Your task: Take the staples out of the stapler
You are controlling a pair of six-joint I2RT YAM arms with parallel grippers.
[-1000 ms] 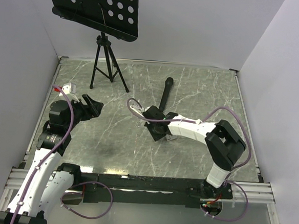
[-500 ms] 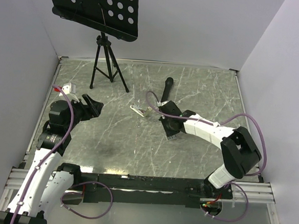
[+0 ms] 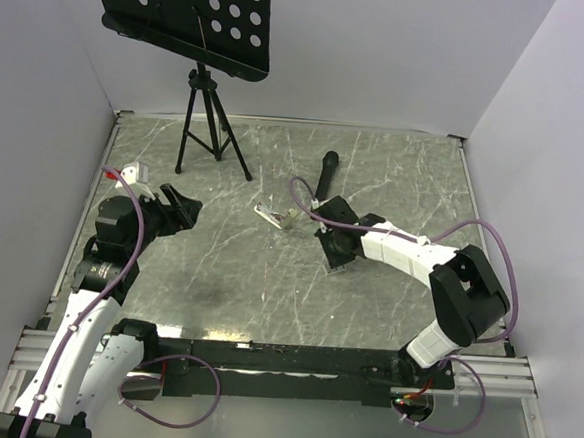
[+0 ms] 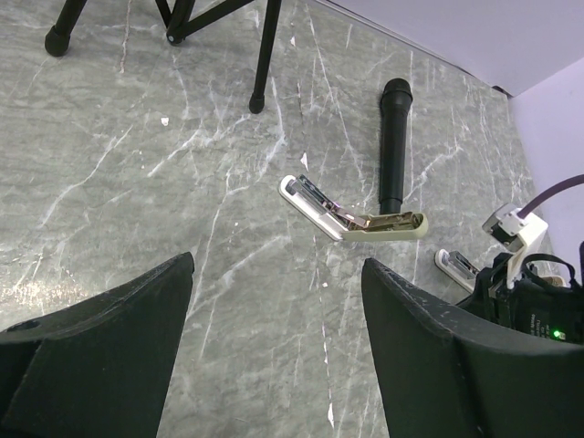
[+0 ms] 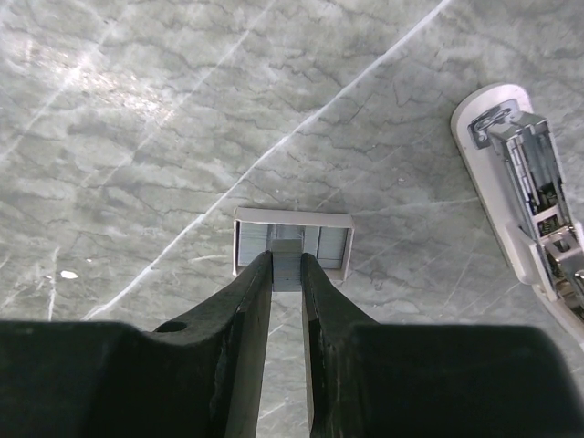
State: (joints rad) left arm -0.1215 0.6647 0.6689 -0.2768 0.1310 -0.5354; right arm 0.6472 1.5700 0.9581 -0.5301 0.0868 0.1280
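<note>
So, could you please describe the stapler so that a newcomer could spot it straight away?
On the grey marble table, find the black microphone lying near the middle. Just left of its near end lies the stapler: pale, hinged wide open, with bare metal showing inside.

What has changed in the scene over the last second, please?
The right gripper drew back to the right, away from the stapler. It partly covered the stapler before, and the stapler now lies open in plain view. The gripper is closed on the staple strip. The left gripper, microphone and music stand stayed put.
</note>
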